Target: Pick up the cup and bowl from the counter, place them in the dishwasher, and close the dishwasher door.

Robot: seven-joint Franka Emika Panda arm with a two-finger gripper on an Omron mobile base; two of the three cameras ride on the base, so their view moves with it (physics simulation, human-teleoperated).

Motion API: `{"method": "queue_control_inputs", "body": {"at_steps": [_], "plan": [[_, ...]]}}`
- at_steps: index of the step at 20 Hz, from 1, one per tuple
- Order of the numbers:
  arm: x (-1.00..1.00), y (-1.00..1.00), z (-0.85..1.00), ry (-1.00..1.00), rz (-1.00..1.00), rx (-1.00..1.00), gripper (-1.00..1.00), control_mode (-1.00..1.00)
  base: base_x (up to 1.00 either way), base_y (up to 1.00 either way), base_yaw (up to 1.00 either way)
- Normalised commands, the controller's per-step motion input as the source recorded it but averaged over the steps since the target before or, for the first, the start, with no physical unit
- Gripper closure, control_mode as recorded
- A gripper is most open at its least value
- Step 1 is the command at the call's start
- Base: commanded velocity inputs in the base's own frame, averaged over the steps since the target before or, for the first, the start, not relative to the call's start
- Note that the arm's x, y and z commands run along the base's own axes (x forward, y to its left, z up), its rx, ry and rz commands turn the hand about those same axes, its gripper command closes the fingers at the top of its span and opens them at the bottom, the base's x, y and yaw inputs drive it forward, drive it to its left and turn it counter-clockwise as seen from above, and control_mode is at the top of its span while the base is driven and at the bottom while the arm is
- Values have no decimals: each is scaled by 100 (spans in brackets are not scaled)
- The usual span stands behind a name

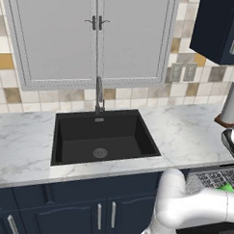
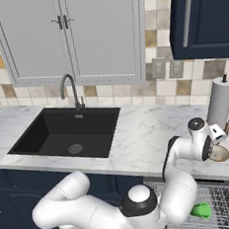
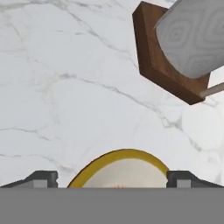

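The cream bowl (image 3: 120, 173) with a yellowish rim sits on the white marble counter (image 2: 138, 134), beside the paper-towel roll. My gripper (image 3: 113, 179) hangs just above it, open, with one dark fingertip (image 3: 41, 178) on each side of the bowl and nothing held. In the right base view the gripper (image 2: 215, 139) hovers over the bowl (image 2: 220, 153) at the counter's right end. The green cup (image 2: 200, 210) lies in the wire rack (image 2: 226, 202) of the open dishwasher below the counter. The cup (image 1: 226, 188) also peeks out behind my forearm. The dishwasher door is hidden.
A paper-towel roll (image 2: 220, 101) on a brown wooden base (image 3: 164, 61) stands just beyond the bowl. A black sink (image 2: 63, 131) with a tap (image 2: 69, 88) lies to the left. A navy wall cabinet (image 2: 201, 19) hangs above the roll.
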Motion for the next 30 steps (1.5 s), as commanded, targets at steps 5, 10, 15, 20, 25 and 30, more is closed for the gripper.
{"method": "queue_control_inputs", "body": {"at_steps": [5, 10, 15, 20, 25, 30], "plan": [[-11, 0, -60, 0, 0, 0, 100, -100, 0, 0, 0], [-6, 0, -39, 0, 0, 0, 100, -100, 0, 0, 0], [-5, 0, -27, 0, 0, 0, 100, -100, 0, 0, 0], [-9, 0, -15, 0, 0, 0, 100, -100, 0, 0, 0], [-52, 0, 6, -5, 0, 0, 100, -100, 0, 0, 0], [-72, 6, 21, -10, 0, -2, 100, -100, 0, 0, 0]]}}
